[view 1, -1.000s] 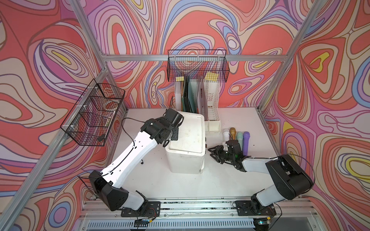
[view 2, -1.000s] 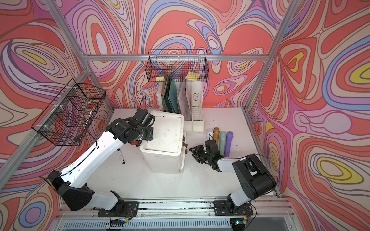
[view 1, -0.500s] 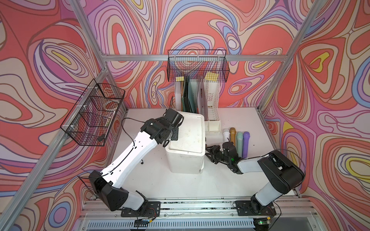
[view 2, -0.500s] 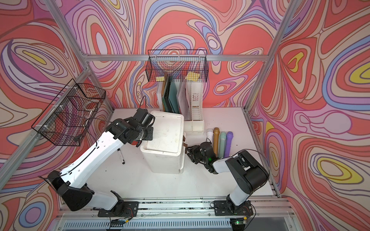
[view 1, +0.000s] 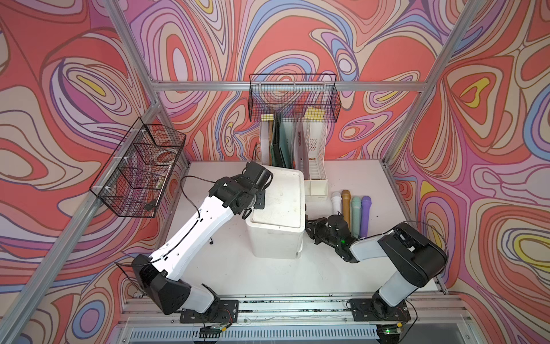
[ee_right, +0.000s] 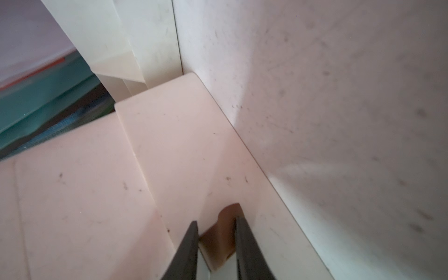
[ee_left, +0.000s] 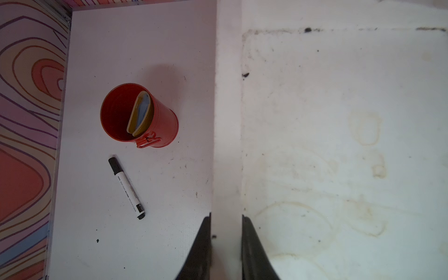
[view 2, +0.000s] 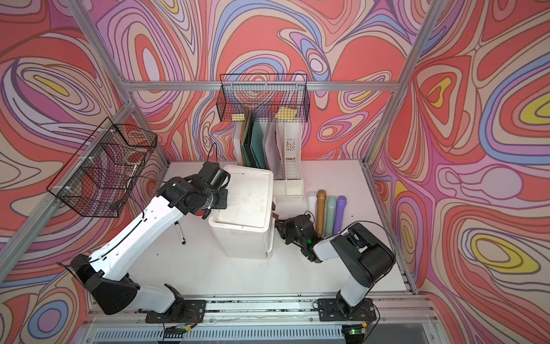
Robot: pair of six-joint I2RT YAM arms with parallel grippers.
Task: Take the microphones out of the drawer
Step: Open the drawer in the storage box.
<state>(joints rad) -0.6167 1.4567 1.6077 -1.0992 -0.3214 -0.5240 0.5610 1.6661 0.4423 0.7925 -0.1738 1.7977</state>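
A white drawer unit [view 1: 276,208] [view 2: 247,205] stands mid-table with its drawers closed, so the microphone inside is hidden. My left gripper [ee_left: 226,215] is shut on the raised rim along the left edge of the unit's top [ee_left: 228,121]. My right gripper [ee_right: 215,221] [view 2: 276,222] is low at the unit's right face, its jaws shut on a brown drawer handle [ee_right: 223,232]. Several microphones, white [view 1: 336,201], gold [view 1: 345,205], green [view 1: 355,214] and purple [view 1: 365,214], lie side by side on the table just behind the right gripper.
A red cup [ee_left: 138,116] and a marker [ee_left: 126,188] [view 2: 179,232] lie left of the unit. A white file holder [view 1: 297,149] stands behind it. Wire baskets hang on the back wall [view 1: 293,98] and the left wall [view 1: 140,169].
My right gripper has moved left up to the drawer unit's face and its jaws have closed onto the brown handle. The left arm has not moved.
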